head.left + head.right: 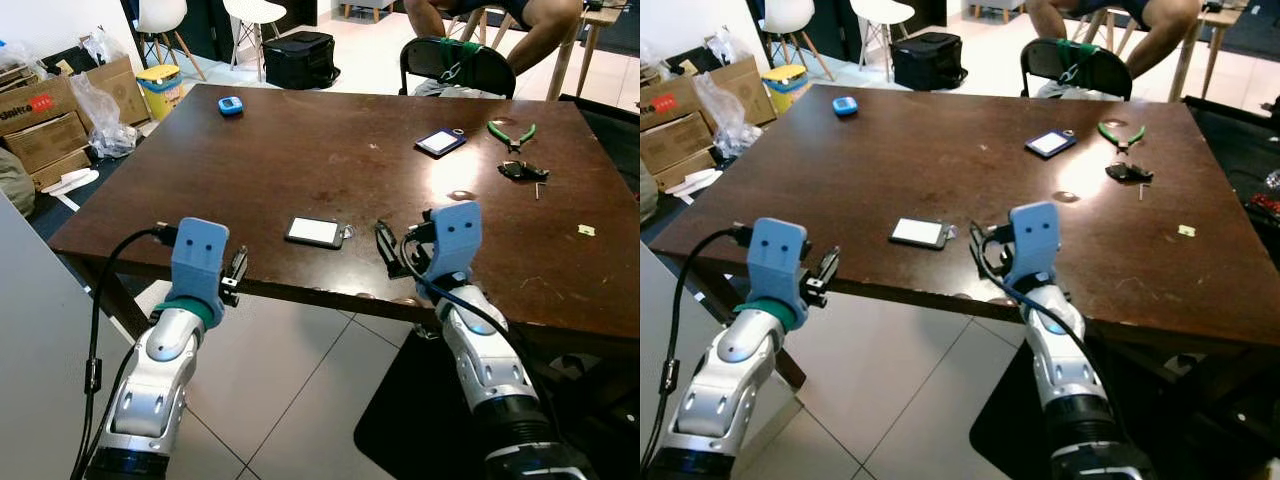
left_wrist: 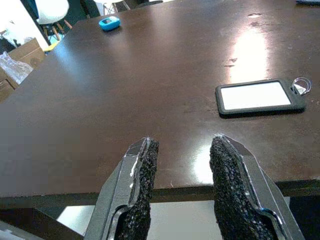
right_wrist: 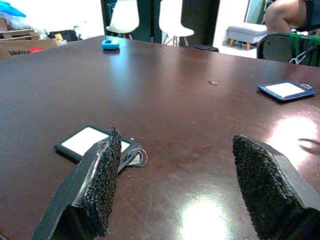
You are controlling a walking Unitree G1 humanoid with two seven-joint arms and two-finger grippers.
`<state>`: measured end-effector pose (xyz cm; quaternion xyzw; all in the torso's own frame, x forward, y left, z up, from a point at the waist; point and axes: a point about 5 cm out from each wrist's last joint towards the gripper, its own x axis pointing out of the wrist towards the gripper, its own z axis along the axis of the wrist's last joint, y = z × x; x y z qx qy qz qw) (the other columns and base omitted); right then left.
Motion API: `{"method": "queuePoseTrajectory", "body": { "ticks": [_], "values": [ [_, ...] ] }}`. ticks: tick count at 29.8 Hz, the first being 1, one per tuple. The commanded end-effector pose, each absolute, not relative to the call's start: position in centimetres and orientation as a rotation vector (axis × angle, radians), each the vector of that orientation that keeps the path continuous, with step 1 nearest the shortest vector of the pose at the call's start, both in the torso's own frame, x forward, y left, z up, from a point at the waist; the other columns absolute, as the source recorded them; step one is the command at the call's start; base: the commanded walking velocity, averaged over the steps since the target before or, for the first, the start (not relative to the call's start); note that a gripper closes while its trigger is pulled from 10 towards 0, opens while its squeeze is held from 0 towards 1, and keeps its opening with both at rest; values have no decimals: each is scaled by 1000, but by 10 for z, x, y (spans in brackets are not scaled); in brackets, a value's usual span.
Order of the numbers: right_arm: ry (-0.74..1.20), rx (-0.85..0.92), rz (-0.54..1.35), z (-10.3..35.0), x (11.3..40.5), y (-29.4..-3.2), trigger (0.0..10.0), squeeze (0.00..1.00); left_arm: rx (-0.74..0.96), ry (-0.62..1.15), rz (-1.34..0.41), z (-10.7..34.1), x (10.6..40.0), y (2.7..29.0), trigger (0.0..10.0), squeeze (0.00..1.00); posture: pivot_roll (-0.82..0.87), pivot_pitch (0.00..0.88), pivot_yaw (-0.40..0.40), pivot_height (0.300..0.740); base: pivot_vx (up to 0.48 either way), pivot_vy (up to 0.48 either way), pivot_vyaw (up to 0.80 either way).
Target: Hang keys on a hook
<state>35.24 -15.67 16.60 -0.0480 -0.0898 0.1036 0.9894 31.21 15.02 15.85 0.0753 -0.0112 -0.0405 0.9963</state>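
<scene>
Dark brown square wooden bench (image 1: pixel 330 150), glossy, w/ glare patches. Near front edge, about mid-width: black-framed card holder w/ white face and small metal ring (image 1: pixel 315 232), lying flat; ring on its right end.

Right pincer (image 1: pixel 400 252) over front edge of bench, just right of card holder, not touching it; black padded fingers (image 3: pixel 102 180) spread wide, released, nothing between. In right wrist view, card holder sits behind one finger, ring just beside the pad.

Left pincer (image 1: pixel 236 272) at front edge toward front-left corner, hovering just off the rim; fingers (image 2: pixel 142 172) parted by a narrow gap, released, empty. In left wrist view, card holder lies ahead and off to one side, well apart from fingertips.

Toward far-right corner: second blue-edged card holder w/ white face (image 1: pixel 441 142); right of it, green-handled pliers (image 1: pixel 511 133); nearer, close to right edge, black key bunch (image 1: pixel 522 171) w/ a small metal piece beside it. Small pale tag (image 1: pixel 586 230) near right edge. Small blue oval gadget (image 1: pixel 230 105) near far-left corner.

Beyond far edge: black chair back w/ green strap (image 1: pixel 460 62), seated person's legs (image 1: pixel 540 30). Off left side: cardboard boxes (image 1: pixel 40 115), yellow bin (image 1: pixel 160 88), white chairs, black bag (image 1: pixel 300 58) on tiled floor.
</scene>
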Motion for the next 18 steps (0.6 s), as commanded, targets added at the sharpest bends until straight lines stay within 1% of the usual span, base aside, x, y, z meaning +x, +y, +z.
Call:
{"method": "queuePoseTrajectory", "body": {
  "ticks": [1, 5, 7, 9, 18],
  "values": [
    [-172, -88, 222, 164, 350, -153, 10000, 0, 151, -9, -64, 154, 310, 155, 10000, 0, -102, 27, 121, 740, 0, 0, 0],
    [-172, -88, 224, 164, 350, -153, 10000, 0, 158, -4, -57, 154, 310, 156, 10000, 0, -102, 28, 121, 740, 0, 0, 0],
    [-171, -87, 225, 164, 349, -153, 10000, 0, 162, 1, -51, 153, 311, 156, 10000, 0, -102, 29, 121, 740, 281, 0, 0],
    [-169, -87, 231, 164, 349, -151, 10000, 0, 166, 10, -38, 153, 312, 157, 10000, 0, -105, 31, 121, 740, 469, 0, -406],
    [-161, -75, 233, 164, 348, -152, 10000, 0, 164, 18, -27, 152, 313, 158, 10000, 0, -104, 33, 121, 740, 440, 0, -800]
  ]
}}
